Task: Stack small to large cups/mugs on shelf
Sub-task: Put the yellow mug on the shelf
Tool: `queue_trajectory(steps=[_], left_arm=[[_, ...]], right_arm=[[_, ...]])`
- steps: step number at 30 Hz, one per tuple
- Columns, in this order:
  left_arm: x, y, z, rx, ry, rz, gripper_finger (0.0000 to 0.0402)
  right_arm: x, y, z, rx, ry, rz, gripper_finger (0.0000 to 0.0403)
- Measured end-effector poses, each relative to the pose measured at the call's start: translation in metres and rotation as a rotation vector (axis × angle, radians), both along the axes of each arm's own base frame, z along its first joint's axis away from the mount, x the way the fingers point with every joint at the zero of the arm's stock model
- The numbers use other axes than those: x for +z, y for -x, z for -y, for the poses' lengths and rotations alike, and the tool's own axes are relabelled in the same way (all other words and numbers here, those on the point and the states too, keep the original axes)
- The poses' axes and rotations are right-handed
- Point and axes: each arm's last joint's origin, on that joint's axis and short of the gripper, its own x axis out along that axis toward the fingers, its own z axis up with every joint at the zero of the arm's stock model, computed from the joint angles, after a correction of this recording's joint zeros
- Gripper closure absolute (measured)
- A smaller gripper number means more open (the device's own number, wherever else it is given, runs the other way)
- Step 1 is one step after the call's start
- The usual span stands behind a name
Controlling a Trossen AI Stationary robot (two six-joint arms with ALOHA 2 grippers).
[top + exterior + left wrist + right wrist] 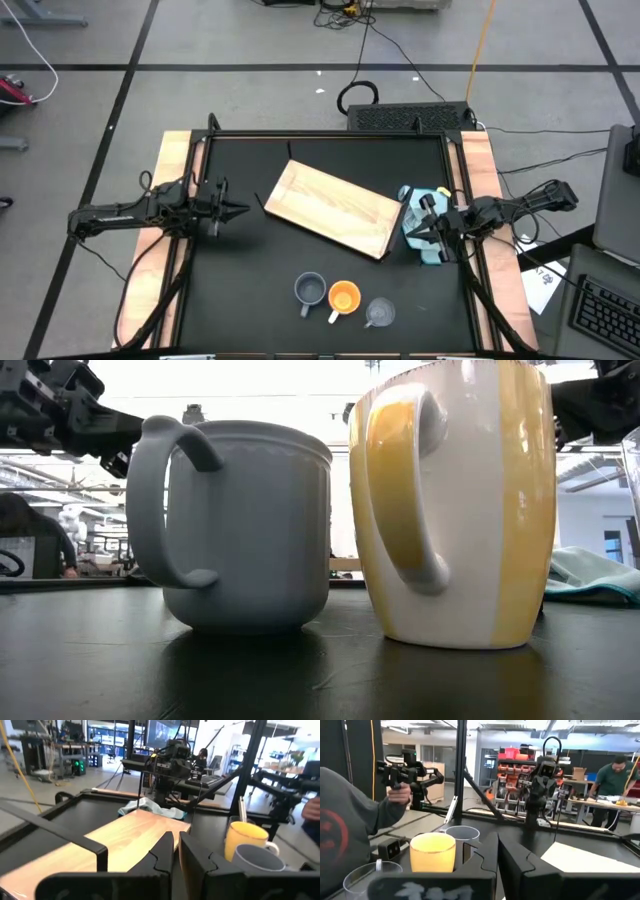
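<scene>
Cups wait in a row nearer the camera edge than the shelf (333, 208): grey-blue mug (310, 291), orange mug (343, 297) and clear glass cup (379, 313), untouched, so nothing is stacked yet. My left gripper (236, 210) hovers left of the shelf, fingers together, holding nothing. My right gripper (420, 232) hovers at the shelf's right end over the light blue cloth (428, 238), also closed and empty, since I judge no pick has begun.

The black tabletop (240, 270) carries the light-wood shelf (330, 208), a blue cloth (418, 225), and three cups (344, 296).
</scene>
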Motion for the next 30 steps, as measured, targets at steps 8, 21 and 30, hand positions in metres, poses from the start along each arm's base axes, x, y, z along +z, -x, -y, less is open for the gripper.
queue_trajectory(steps=[8, 21, 30], left_arm=[[0.005, 0.0, 0.001, -0.03, 0.006, 0.049, 0.0369], [0.011, 0.001, 0.002, -0.063, 0.004, 0.117, 0.0369], [0.012, 0.001, 0.002, -0.063, 0.002, 0.12, 0.0369]], right_arm=[[0.004, 0.001, 0.0, -0.003, 0.005, 0.047, 0.0403], [0.034, -0.004, -0.001, -0.006, 0.006, 0.101, 0.0376], [0.086, -0.051, -0.015, -0.001, 0.064, -0.105, 0.0325]])
